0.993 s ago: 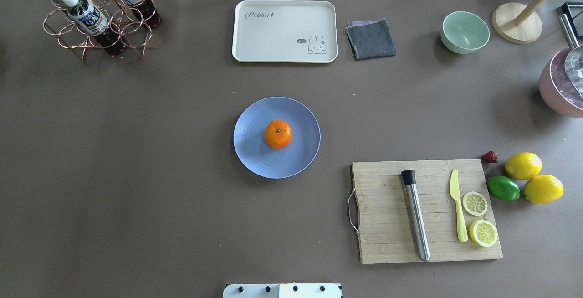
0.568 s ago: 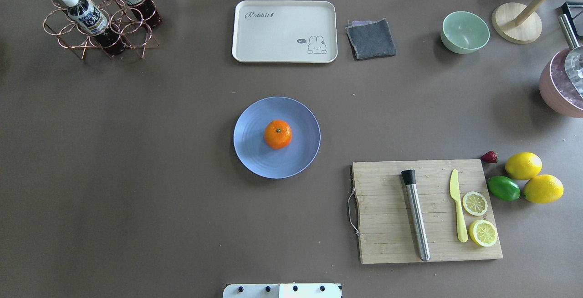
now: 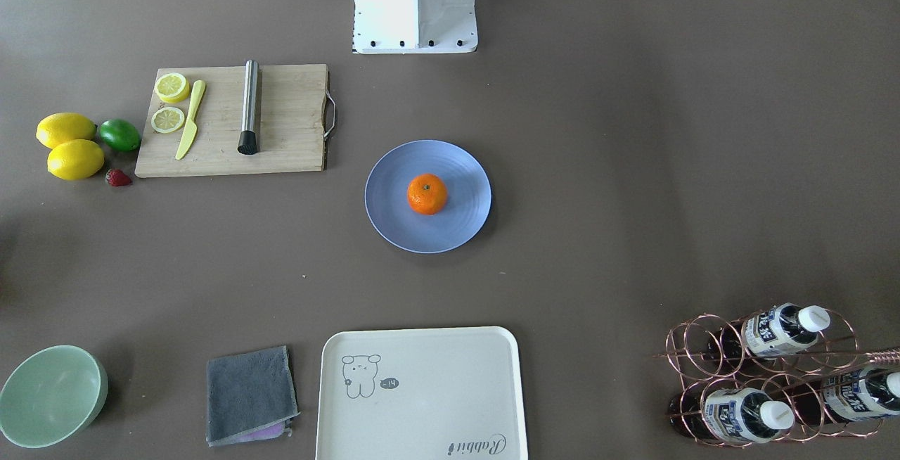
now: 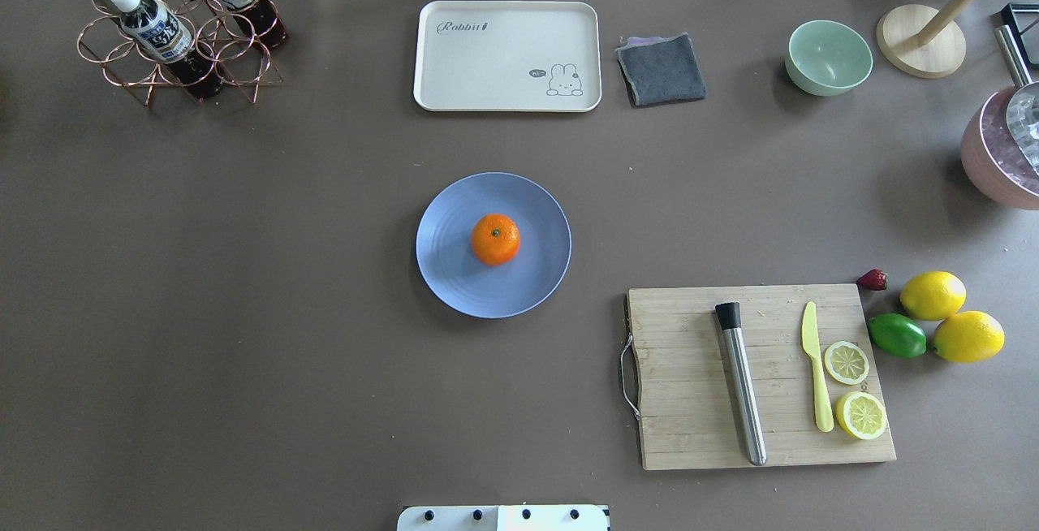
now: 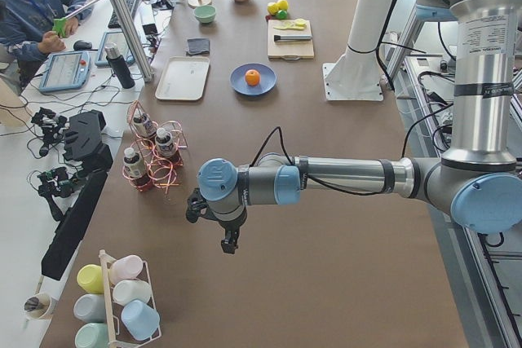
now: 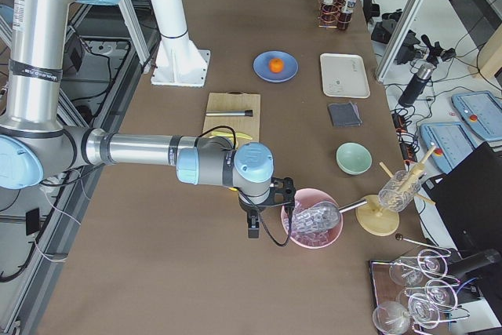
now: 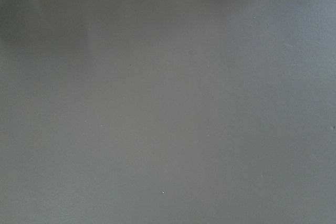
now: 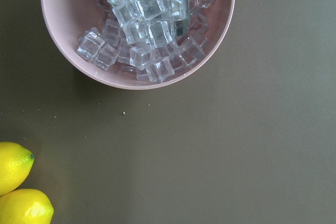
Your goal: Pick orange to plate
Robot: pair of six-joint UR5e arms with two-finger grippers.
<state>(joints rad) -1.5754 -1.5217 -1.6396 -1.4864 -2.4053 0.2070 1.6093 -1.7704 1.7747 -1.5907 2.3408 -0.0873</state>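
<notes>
The orange (image 4: 495, 239) sits near the middle of the blue-lavender plate (image 4: 454, 275), stem dimple up, with nothing touching it; the front-facing view shows the same orange (image 3: 427, 193) on the plate (image 3: 394, 224). Neither gripper appears in the overhead or front-facing view. My left gripper (image 5: 231, 244) hangs over bare table at the table's left end, far from the plate. My right gripper (image 6: 252, 229) hangs at the right end beside a pink bowl. Whether either is open or shut I cannot tell.
A pink bowl (image 8: 58, 40) of ice cubes lies under the right wrist, with lemons (image 4: 933, 295), a lime (image 4: 897, 335) and a cutting board (image 4: 690, 401) nearby. A cream tray (image 4: 503, 52), a green bowl (image 4: 828, 56) and a bottle rack (image 4: 162, 36) line the far edge.
</notes>
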